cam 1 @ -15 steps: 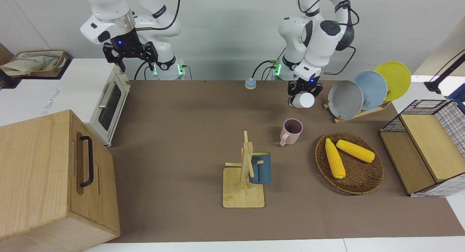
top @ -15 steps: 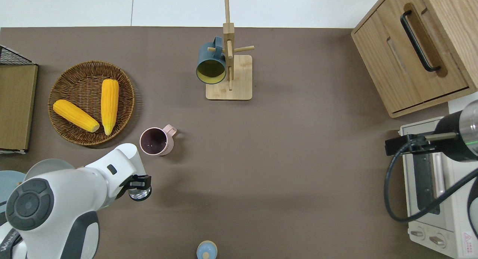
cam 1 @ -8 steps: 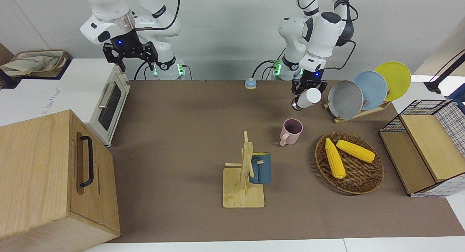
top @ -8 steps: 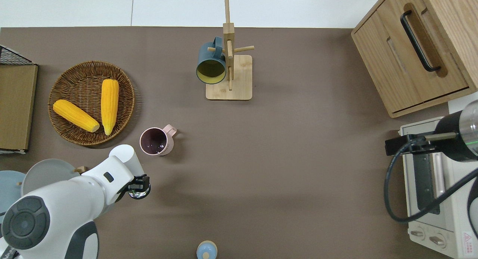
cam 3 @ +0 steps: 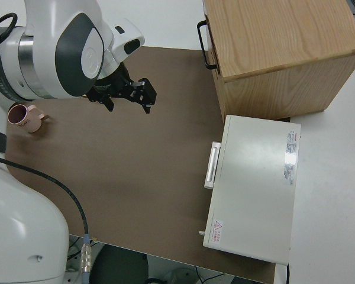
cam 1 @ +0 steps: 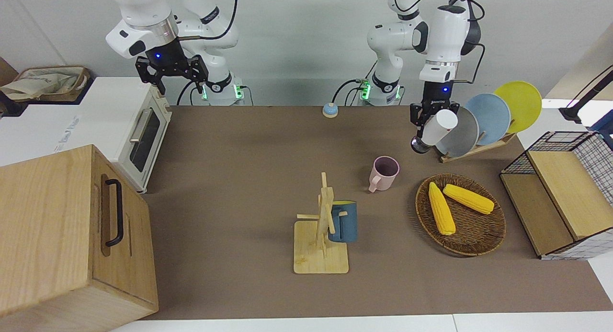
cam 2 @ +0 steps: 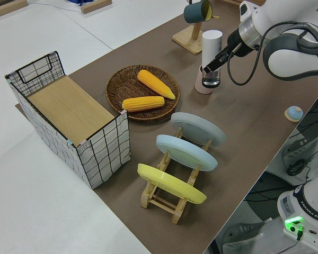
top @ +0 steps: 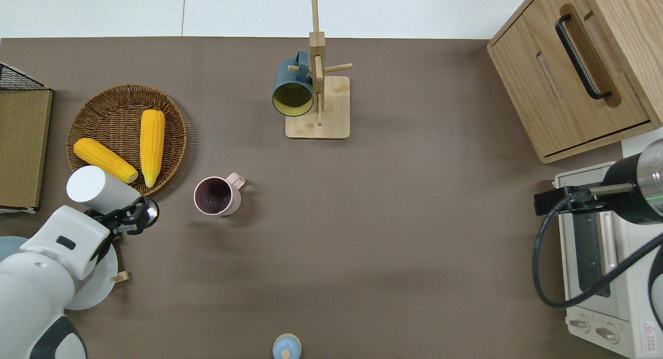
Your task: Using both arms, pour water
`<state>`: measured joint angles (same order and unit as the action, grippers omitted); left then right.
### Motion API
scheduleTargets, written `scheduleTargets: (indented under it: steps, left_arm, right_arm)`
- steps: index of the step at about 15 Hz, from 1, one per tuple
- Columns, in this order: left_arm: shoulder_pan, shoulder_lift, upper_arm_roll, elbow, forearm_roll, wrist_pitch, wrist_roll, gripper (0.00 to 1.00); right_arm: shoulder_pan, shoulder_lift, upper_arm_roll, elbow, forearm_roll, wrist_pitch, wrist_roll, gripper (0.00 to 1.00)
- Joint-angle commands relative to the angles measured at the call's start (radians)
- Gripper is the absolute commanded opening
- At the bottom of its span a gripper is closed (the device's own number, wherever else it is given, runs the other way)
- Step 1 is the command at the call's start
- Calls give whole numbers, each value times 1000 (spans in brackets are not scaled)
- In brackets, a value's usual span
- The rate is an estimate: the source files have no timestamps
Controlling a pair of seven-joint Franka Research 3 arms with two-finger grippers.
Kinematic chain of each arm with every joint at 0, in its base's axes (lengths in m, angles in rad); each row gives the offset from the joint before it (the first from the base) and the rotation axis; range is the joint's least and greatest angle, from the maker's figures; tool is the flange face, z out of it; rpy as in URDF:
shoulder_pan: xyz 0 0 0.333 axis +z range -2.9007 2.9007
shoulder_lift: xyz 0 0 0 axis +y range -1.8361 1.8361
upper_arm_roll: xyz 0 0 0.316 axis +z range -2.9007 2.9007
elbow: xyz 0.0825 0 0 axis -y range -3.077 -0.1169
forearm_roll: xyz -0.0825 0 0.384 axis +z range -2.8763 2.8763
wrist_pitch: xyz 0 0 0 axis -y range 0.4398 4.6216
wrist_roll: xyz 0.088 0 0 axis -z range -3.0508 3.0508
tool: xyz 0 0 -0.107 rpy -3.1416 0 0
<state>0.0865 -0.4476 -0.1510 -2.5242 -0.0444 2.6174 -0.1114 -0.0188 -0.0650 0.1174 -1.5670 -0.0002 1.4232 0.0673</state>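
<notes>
Now your left gripper (top: 124,219) is clamped on a white bottle (top: 98,188), tilted above the table near the wicker basket (top: 176,120) holding two corn cobs (top: 152,144). Beside it, the pink mug (top: 213,196) stands upright, contents unclear. Your right gripper (cam 1: 170,73), jaws spread wide, is parked.

The robot base (cam 2: 307,209) in the left side view carries the words "FRANKA EMIKA". The toaster oven (top: 601,276) bears a red warning triangle sticker whose small print is unreadable.
</notes>
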Motion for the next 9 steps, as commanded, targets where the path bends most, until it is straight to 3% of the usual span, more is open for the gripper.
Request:
scheduleTargets:
  steps: [1,4,9]
  left_arm:
    - [76,15,-13,105,38,13,-19,0]
    - [127,85,-9,224,80,12,-13,0]
    - [191,257,-1,456,81,-5,28,0]
  right_arm:
    - [-4,11,2,18,9,3,-20,992]
    - [-4,11,2,18,9,3,-20,992]
    - [-4,11,2,18,9,3,-20,992]
